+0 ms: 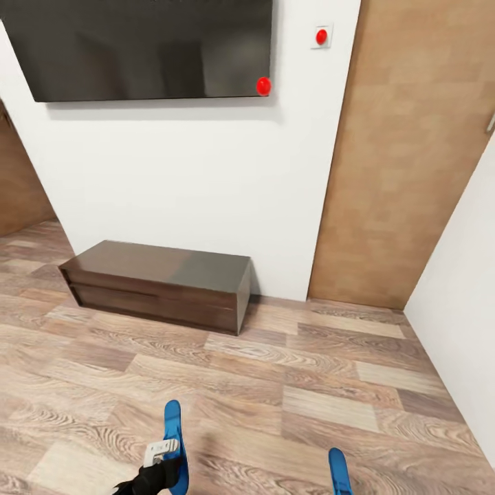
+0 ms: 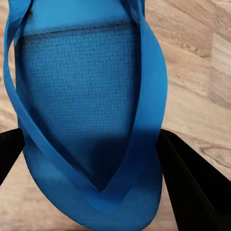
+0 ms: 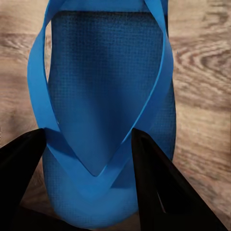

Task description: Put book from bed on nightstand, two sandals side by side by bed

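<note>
Left gripper (image 2: 91, 159): black fingers either side of a bright-blue flat flip-flop sandal (image 2: 86, 96), apparently gripping it. Right gripper (image 3: 86, 159): likewise straddling the second blue sandal (image 3: 106, 96). Both sandals over brown-grey wood-plank floor (image 1: 309, 385). Beyond: long low dark-wood sideboard (image 1: 158, 282), white wall (image 1: 185, 179).

Nothing readable is showing anywhere: no lettering, brand, number or sign. The white wall plate (image 1: 321, 36) is carrying only a plain red button, and the dark wall screen (image 1: 148, 48) seems blank, though glare is blurring it.
</note>
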`<state>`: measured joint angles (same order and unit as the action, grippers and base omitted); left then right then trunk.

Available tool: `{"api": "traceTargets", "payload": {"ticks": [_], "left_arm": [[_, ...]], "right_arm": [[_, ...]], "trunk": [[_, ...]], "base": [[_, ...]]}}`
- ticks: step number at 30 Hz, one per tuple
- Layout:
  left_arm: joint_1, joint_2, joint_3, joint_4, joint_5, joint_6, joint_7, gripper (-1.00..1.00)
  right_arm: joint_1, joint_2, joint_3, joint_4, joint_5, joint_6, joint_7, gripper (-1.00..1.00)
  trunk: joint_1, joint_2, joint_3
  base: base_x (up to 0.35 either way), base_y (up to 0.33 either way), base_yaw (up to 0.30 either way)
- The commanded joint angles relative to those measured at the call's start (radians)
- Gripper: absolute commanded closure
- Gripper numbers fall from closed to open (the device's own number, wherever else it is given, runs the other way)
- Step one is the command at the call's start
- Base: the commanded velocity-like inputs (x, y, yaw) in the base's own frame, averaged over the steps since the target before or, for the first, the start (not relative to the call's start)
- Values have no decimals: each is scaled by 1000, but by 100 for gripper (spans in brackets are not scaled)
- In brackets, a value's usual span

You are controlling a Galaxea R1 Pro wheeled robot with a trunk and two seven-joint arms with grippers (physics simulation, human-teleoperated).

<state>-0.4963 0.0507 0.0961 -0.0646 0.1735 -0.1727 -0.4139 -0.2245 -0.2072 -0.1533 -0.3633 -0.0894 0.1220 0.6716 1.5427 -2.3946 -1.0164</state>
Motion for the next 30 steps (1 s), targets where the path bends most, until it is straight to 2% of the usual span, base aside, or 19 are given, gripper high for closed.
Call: {"api": "traceTargets", "payload": {"ticks": [1,30], "left_arm": [[-1,0,8,2,1,-1,-5,100],[-1,1,9,0,1,-2,-3,100]], "right_arm": [[0,0,-4,-1,-10,10,5,100],[0,0,-4,-1,-10,10,5,100]], "trunk": [[0,0,-1],[0,0,-1]], "base": [[0,0,294],[0,0,294]]}}
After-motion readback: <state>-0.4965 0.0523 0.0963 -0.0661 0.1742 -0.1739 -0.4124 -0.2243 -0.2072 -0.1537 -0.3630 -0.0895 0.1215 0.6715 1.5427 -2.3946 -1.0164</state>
